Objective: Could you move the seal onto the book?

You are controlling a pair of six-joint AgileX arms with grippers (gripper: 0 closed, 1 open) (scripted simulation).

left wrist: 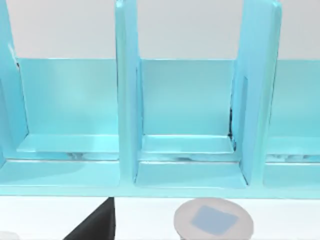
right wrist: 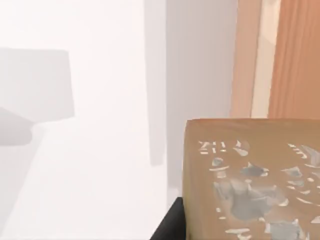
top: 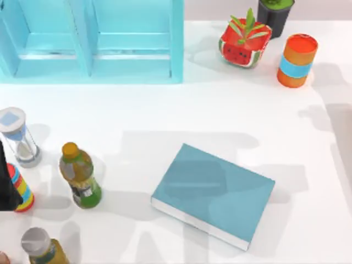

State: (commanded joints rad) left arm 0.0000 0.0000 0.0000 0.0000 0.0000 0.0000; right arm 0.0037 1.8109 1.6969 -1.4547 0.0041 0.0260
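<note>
The book [top: 214, 192], teal-blue with white page edges, lies flat and slightly turned at the middle front of the table in the top view. In the right wrist view the seal [right wrist: 255, 180] looms very close, a tan-brown block with pale worn marks on its face. A dark finger [right wrist: 169, 227] of my right gripper sits against its side, so the gripper is shut on it. White table and part of a wooden object lie beyond it. My left arm [top: 5, 184] is parked at the table's left edge.
A turquoise shelf unit [top: 93, 38] spans the back left. An hourglass [top: 19, 137], a green bottle [top: 80, 176], a striped cylinder [top: 21, 190] and another bottle [top: 41, 247] crowd the left. At the back right stand a watermelon planter [top: 245, 41], a dark pot [top: 275, 14] and an orange cylinder [top: 296, 60].
</note>
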